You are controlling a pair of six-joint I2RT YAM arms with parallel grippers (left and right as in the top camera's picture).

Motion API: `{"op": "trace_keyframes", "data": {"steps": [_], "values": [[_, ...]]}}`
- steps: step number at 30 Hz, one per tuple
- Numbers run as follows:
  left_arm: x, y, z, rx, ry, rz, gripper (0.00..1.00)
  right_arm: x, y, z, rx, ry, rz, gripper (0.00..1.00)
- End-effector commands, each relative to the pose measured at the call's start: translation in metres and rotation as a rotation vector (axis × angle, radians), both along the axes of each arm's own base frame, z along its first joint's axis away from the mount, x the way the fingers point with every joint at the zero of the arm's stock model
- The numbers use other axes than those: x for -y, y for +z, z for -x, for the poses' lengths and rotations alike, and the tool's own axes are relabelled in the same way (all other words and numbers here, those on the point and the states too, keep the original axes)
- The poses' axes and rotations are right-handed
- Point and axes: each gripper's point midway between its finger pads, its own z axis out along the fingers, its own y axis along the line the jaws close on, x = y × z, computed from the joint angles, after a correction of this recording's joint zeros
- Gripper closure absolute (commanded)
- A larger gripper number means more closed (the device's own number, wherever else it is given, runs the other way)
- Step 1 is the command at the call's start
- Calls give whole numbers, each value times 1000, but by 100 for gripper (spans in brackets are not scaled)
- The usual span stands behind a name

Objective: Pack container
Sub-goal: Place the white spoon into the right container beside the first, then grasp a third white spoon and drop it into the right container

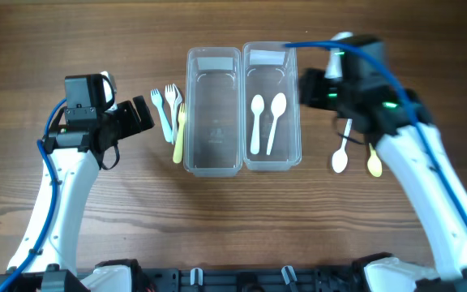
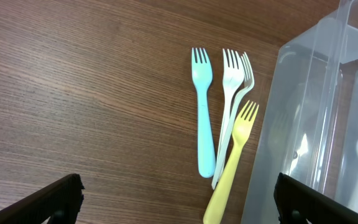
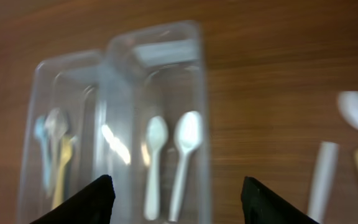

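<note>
Two clear plastic containers stand side by side at the table's middle: the left one [image 1: 213,111] holds nothing, the right one [image 1: 272,105] holds two pale spoons [image 1: 264,122]. Left of the left container lie several forks: a light blue one [image 2: 202,118], white ones [image 2: 232,81] and a yellow one [image 2: 232,165]. A white spoon [image 1: 341,150] and a yellow spoon [image 1: 374,161] lie right of the containers. My left gripper [image 2: 179,199] is open, just left of the forks. My right gripper [image 3: 176,196] is open and empty, over the right container's right edge.
The wooden table [image 1: 23,151] extends to the left, right and front of the containers. The right arm [image 1: 428,170] crosses the right side above the loose spoons. The right wrist view is blurred.
</note>
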Motion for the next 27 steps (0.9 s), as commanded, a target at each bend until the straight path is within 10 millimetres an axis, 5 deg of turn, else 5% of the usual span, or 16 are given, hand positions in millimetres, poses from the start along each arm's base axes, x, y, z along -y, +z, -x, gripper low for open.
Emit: {"op": "trace_keyframes", "data": {"steps": [1,5,13,19,27], "values": [[-1,7,-6,20,-14,-22,0,68,-22,8,-110,-205,121,32],[-1,7,-6,20,-14,-22,0,99,-72,21,-296,-277,122,37],[-1,7,-6,20,-14,-22,0,94,-160,31,-566,-249,64,46],[-1,7,-6,20,-14,-22,0,94,-192,37,-661,-241,79,51],[-1,7,-6,20,-14,-22,0,102,-210,41,-672,-186,153,52]]}}
